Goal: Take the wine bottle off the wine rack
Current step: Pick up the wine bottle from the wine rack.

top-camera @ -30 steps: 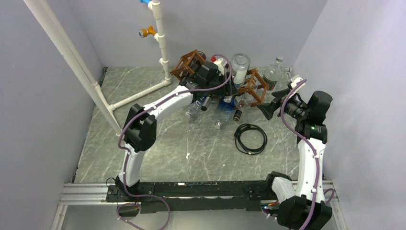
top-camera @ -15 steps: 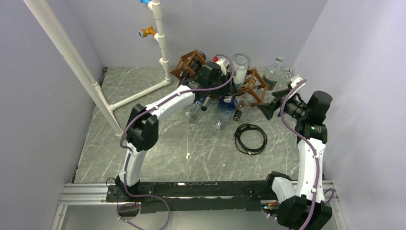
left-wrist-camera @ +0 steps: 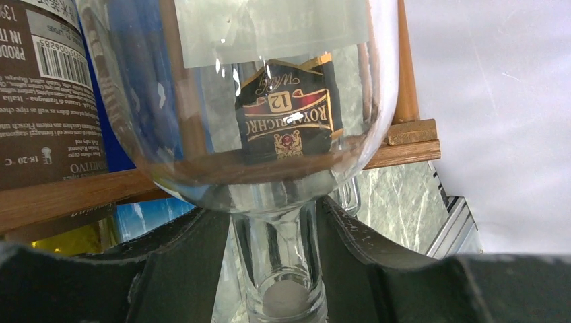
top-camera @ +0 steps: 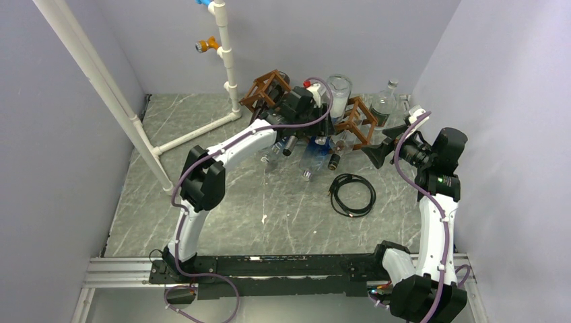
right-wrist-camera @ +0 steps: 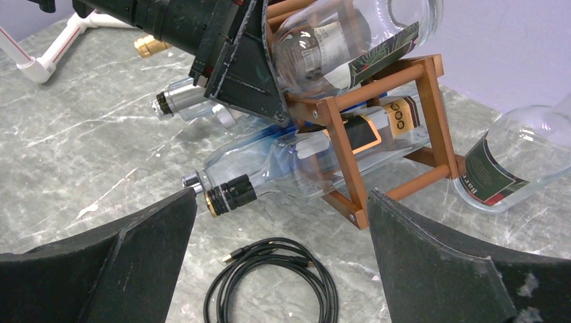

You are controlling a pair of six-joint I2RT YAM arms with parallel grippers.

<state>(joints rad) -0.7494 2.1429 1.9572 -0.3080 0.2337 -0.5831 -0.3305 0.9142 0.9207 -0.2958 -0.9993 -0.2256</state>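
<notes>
The left tool (left-wrist-camera: 276,225) is closing around the neck of a clear wine bottle (left-wrist-camera: 269,101) lying in an upper cell of the brown wine rack (right-wrist-camera: 342,158) at 12 o'clock on the table (top-camera: 222,202), while the right tool (right-wrist-camera: 283,195), spread wide and empty, hovers at the rack's 3 o'clock end.

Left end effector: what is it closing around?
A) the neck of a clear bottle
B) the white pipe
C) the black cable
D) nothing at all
A. In the left wrist view, the left end effector has a finger closing in on each side of the neck of the clear bottle, which lies in the wine rack.
</notes>
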